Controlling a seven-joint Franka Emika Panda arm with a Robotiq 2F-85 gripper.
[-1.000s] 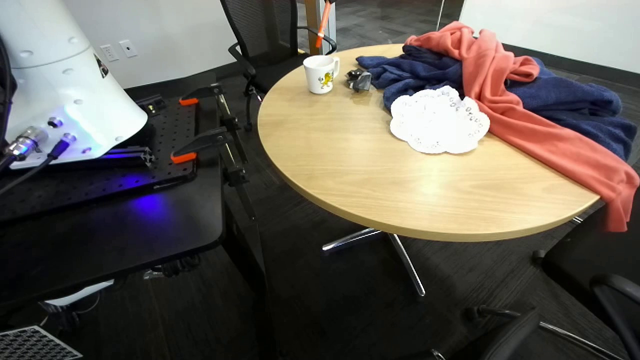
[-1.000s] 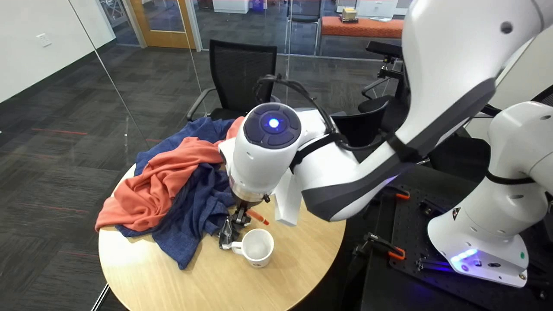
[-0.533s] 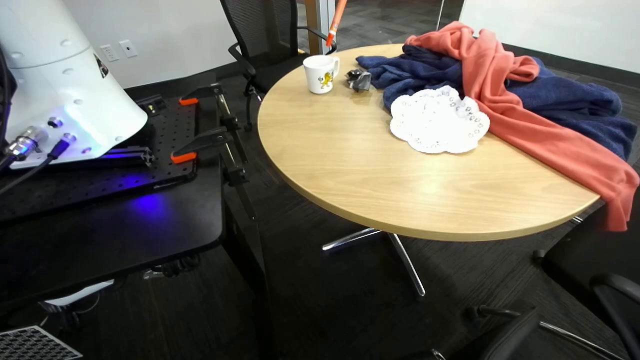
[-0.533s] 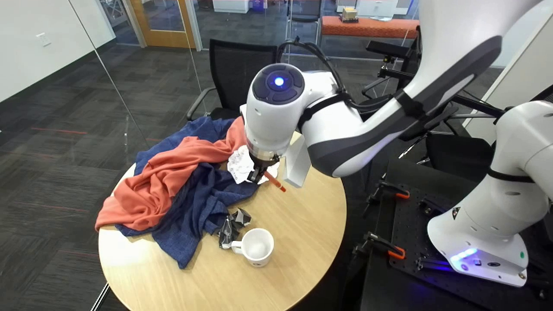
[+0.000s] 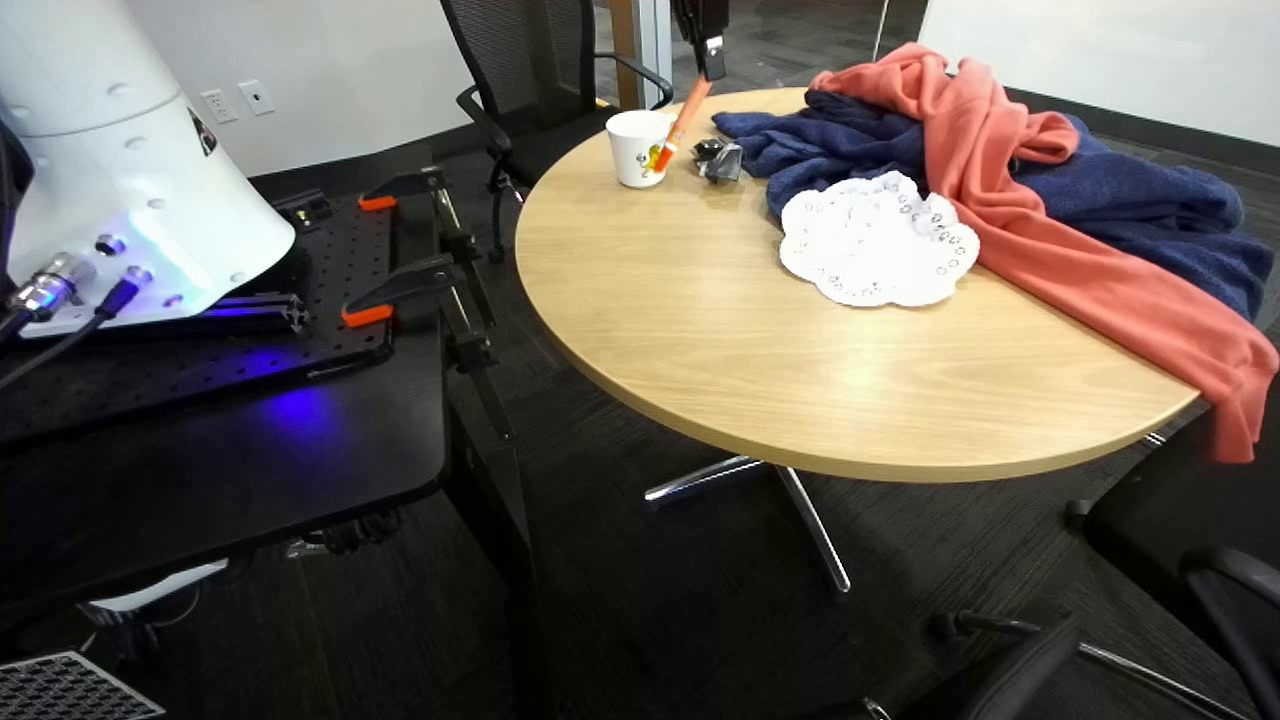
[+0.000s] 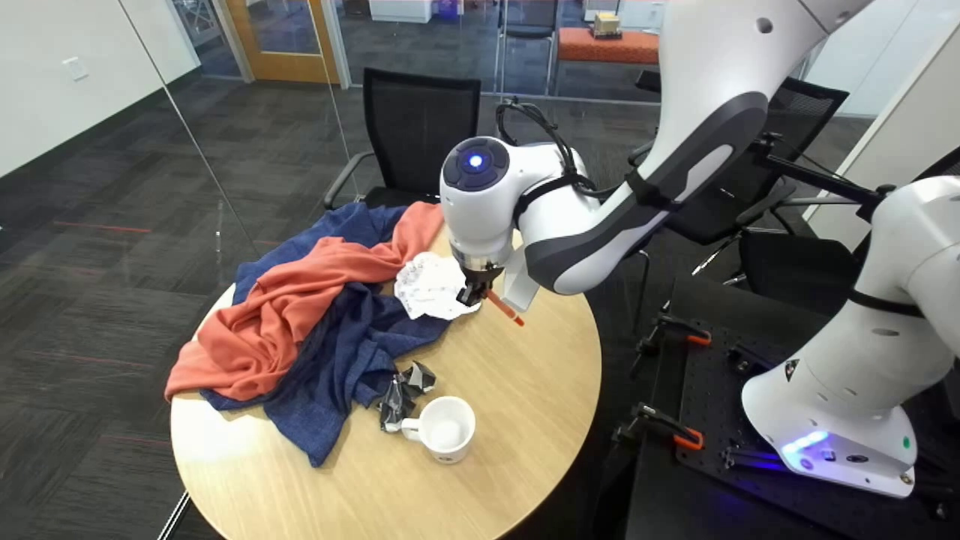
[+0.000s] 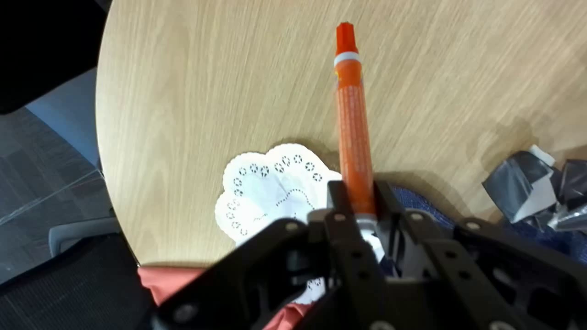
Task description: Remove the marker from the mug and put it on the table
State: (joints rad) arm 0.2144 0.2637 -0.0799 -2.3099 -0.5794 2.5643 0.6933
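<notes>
My gripper is shut on the orange-red marker, seen in the wrist view with the marker (image 7: 353,123) between the fingertips (image 7: 357,197). The marker's red-capped end points away from the jaws. In both exterior views the marker (image 5: 686,120) (image 6: 502,306) hangs tilted from the gripper (image 5: 711,72) (image 6: 474,291), above the round tan table (image 5: 720,340) (image 6: 517,450). It appears apart from the tabletop. The white mug (image 5: 630,140) stands upright on the table; its inside looks bare in an exterior view (image 6: 447,427). The mug is out of the wrist view.
A white scalloped doily (image 5: 880,240) (image 7: 266,192) lies near the gripper. A crumpled black wrapper (image 6: 401,394) (image 7: 527,188) lies beside the mug's handle. Blue cloth (image 6: 337,375) and coral cloth (image 6: 262,322) are heaped on one side. Chairs stand around the table.
The gripper has moved away from beside the mug and wrapper to near the doily, carrying the marker. In the last half second it moved well sideways and came slightly lower. The mug has stayed in place.
</notes>
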